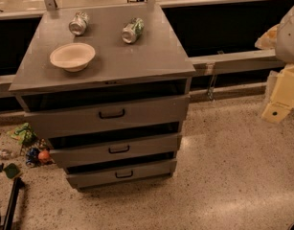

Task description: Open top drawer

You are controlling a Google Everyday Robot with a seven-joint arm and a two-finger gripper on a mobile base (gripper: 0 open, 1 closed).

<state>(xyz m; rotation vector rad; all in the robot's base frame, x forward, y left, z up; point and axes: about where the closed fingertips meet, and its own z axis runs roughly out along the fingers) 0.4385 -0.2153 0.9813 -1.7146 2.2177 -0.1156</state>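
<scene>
A grey cabinet [108,56] stands in the middle of the camera view with three drawers. The top drawer [65,121] has the tallest flat front and a small black pull handle [111,114] at its centre. A dark gap runs above its front. Two shallower drawers [151,145] [151,169] sit below it, each with a similar black handle. My gripper [280,99] shows as a cream part at the right edge, below the pale arm [290,32]. It is far to the right of the drawer and apart from the handle.
On the cabinet top stand a beige bowl [73,56] and two cans lying on their sides [79,23] [132,30]. Small coloured items [27,143] litter the floor left of the cabinet. A grey rail [232,59] runs behind. Speckled floor [223,176] spreads to the front and right.
</scene>
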